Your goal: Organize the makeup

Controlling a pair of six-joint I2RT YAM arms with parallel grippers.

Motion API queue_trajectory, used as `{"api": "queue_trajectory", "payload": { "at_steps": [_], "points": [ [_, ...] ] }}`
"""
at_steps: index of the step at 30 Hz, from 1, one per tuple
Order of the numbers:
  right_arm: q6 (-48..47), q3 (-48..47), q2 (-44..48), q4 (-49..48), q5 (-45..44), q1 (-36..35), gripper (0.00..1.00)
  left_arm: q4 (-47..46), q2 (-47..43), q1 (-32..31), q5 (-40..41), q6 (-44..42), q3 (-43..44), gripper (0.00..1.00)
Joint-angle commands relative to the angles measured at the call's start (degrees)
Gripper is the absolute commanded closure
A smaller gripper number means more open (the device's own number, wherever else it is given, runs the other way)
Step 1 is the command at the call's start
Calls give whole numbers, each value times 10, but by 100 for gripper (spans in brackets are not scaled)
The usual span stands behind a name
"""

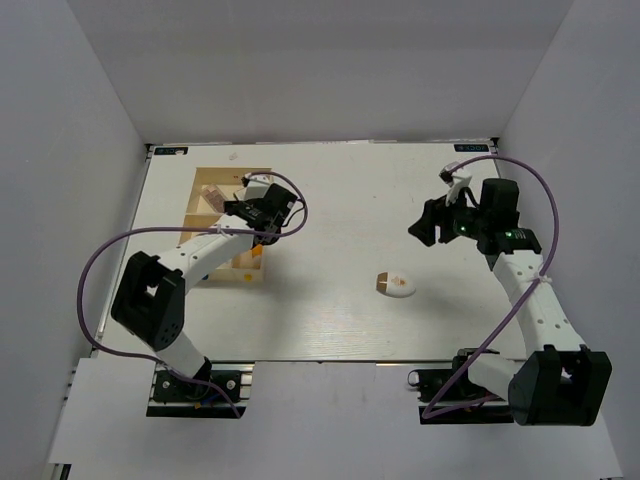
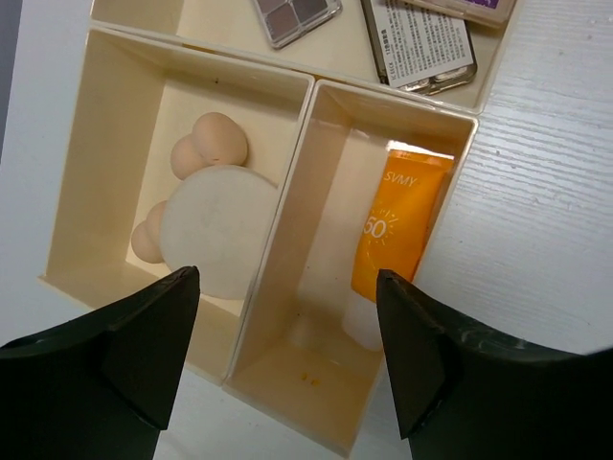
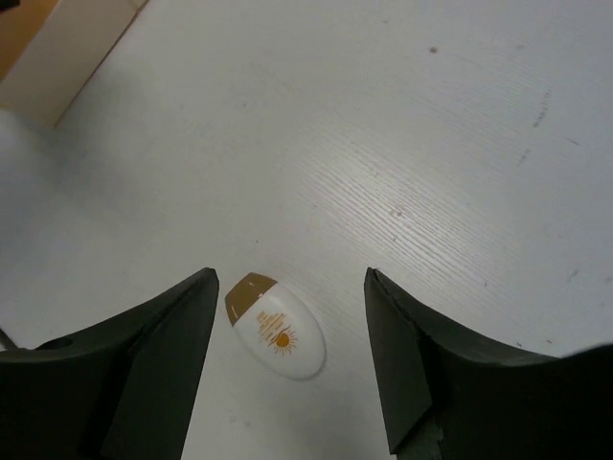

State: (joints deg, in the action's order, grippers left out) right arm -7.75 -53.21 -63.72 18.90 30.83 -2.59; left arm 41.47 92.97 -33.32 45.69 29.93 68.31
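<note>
Left gripper (image 2: 287,283): black fingers spread wide and holding nothing, poised above the compartment box. Right gripper (image 3: 292,278): fingers likewise parted and empty, over bare tabletop. Table (image 1: 340,190): white, faint wood grain. Cream plastic compartment box (image 2: 287,211): directly beneath the left gripper, with its divider under the gap between the fingers. Orange tube (image 2: 397,230): flat in the compartment below the finger nearer the open table. Round white disc (image 2: 215,230): in the adjoining compartment below the other finger, resting on the beige sponges (image 2: 215,139). Eyeshadow palettes (image 2: 292,14): in the compartment beyond the fingertips. White oval item (image 3: 278,331): tan-capped, alone on the table well below the right gripper, clear of its fingers, untouched.
</note>
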Motion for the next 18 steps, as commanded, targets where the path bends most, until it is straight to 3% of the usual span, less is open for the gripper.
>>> {"api": "queue_trajectory", "payload": {
  "at_steps": [1, 4, 7, 11, 18],
  "points": [
    [-132, -40, -25, 87, 113, 0, 31, -9, -58, -2, -44, -16, 17, 15],
    [-263, -64, -55, 188, 145, -5, 20, -71, -139, -7, -166, -81, -30, 11],
    [-375, -78, -75, 258, 115, -16, 14, -139, -247, -7, -268, -129, -99, 2],
    [-419, -25, -83, 223, 41, -40, 11, -180, -373, -2, -307, -145, -156, 2],
    [-442, 42, -110, 179, -23, -123, 11, -198, -435, 4, -337, -151, -188, 2]
  ]
}}
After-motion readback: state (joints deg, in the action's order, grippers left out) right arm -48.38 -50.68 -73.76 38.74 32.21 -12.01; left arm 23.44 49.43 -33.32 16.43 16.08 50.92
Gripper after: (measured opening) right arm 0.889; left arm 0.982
